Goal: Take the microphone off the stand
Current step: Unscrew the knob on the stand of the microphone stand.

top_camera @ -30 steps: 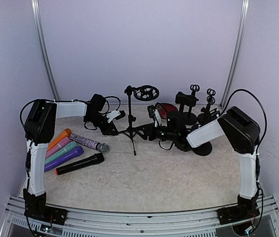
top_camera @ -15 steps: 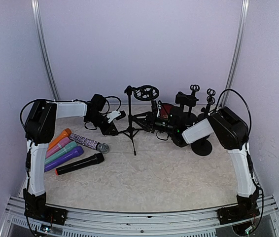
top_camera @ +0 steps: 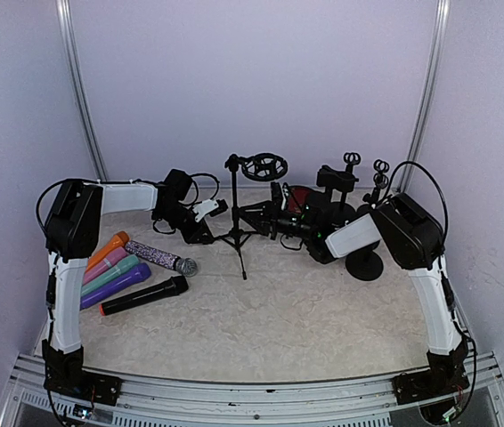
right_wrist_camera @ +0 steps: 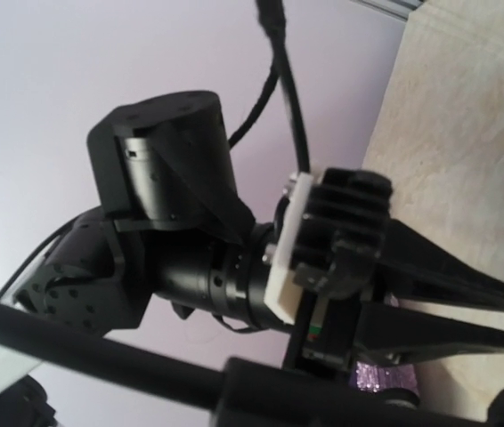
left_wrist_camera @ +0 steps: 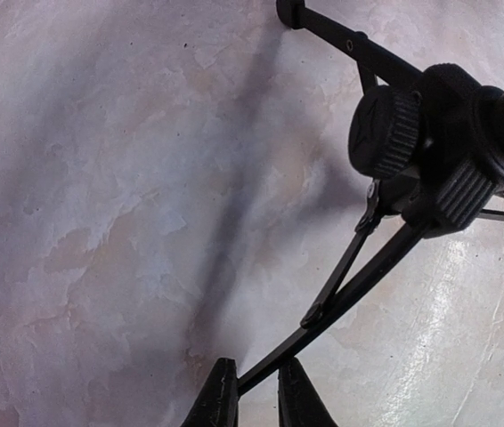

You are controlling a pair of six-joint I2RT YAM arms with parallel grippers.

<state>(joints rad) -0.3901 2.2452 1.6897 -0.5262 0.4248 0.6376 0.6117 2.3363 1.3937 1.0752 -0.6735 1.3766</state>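
Two arms: both are reaching toward the microphone stand, which is standing near the middle of the table's far edge.
left gripper: is pinching one tripod leg low down, with the jaws narrow and the thin leg running between the fingertips. By the look of it, this is pinning the stand so it is not tipping or sliding while its top is being worked.
hub knob: is sitting just above the pinched leg, where the legs are joining the pole. The left fingers are not touching it.
right gripper: is reaching its fingertips to the pole from the right side, about halfway up. It is too dark in the top view and out of its own camera's frame, so whether the jaws are wide or narrow cannot be told.
black tube: is crossing the bottom of the right wrist view close to the lens. It is probably part of the stand, with the left arm's wrist showing beyond it.
holder ring: is jutting right from the top of the pole, higher than the right gripper.
microphone: is not being made out clearly in any view. If it is in the holder ring, the right arm is likely needing to rise to reach it.
loose microphones: are lying in a row near the table's left edge, well apart from the stand.
spare stands: are clustering at the far right corner, behind the right arm.
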